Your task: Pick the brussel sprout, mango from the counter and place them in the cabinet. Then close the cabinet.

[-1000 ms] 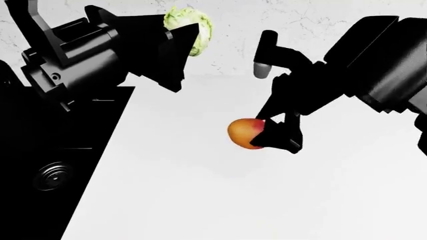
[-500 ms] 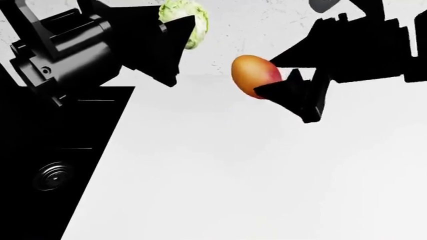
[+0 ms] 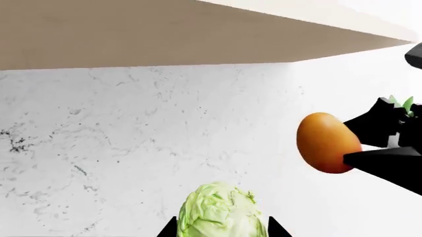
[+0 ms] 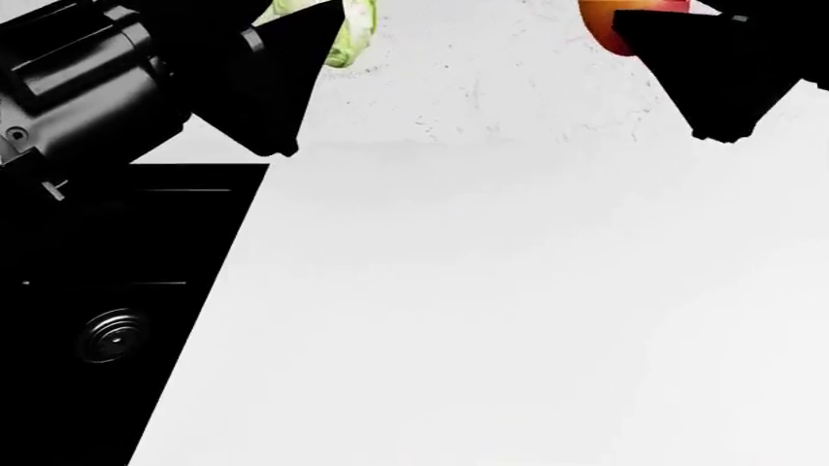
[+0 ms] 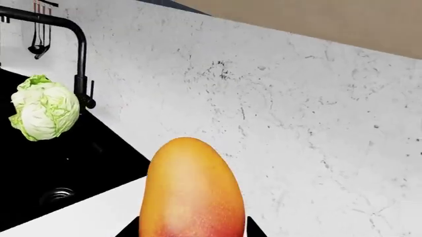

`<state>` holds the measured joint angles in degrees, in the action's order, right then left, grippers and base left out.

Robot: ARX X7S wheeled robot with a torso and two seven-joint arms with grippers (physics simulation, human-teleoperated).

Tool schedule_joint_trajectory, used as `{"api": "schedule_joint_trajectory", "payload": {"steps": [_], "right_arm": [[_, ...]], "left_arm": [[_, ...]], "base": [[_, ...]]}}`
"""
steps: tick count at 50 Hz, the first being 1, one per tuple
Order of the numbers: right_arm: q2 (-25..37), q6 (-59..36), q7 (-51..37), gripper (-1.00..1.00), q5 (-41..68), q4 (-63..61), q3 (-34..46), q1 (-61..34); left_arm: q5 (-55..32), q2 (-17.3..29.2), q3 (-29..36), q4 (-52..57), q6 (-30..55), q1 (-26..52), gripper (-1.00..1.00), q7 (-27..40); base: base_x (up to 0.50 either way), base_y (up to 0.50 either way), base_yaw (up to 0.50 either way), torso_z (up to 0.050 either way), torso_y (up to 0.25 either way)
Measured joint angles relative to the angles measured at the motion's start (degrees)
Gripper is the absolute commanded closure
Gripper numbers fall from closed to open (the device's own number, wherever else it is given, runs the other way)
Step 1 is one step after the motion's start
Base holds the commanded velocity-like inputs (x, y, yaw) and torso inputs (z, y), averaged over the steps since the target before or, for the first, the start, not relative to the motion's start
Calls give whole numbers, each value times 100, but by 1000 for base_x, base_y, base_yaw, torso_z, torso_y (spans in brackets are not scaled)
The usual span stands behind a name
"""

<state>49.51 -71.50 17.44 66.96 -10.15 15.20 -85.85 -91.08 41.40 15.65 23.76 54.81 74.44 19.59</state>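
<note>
Both items are lifted clear of the white worktop (image 4: 518,311) for the cabinet above: left gripper (image 3: 221,232) jaws clamp the brussel sprout (image 3: 221,215); right gripper (image 5: 191,232) jaws clamp the mango (image 5: 191,190).

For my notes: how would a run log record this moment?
left gripper: holds brussel sprout | right gripper: holds mango | both above counter

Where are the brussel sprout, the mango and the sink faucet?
brussel sprout (image 3: 221,212): left wrist view, on the leafy front between the left gripper's fingers.
mango (image 5: 192,192): right wrist view, on the smooth orange middle.
sink faucet (image 5: 80,54): right wrist view, on the upright black pipe.
</note>
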Motion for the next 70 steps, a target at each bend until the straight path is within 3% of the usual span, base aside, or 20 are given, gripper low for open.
{"api": "schedule_joint_trajectory", "payload": {"steps": [20,43,70], "right_arm": [[62,-44,-516,100,648,-143,-613,141],[1,-99,-691,100,853,-148,-629,12],[43,184,-1060,100,1334,-580,-1065,1047]], "left_arm": [[309,210,-99,114,-86,9,100,-433],[364,256,-66,-85,-51,127,100,-269],[964,282,0,-239,-335,-387,100,-405]], "base": [[-386,335,0,0,0],[-386,388,0,1,0],[-364,436,0,0,0]]}}
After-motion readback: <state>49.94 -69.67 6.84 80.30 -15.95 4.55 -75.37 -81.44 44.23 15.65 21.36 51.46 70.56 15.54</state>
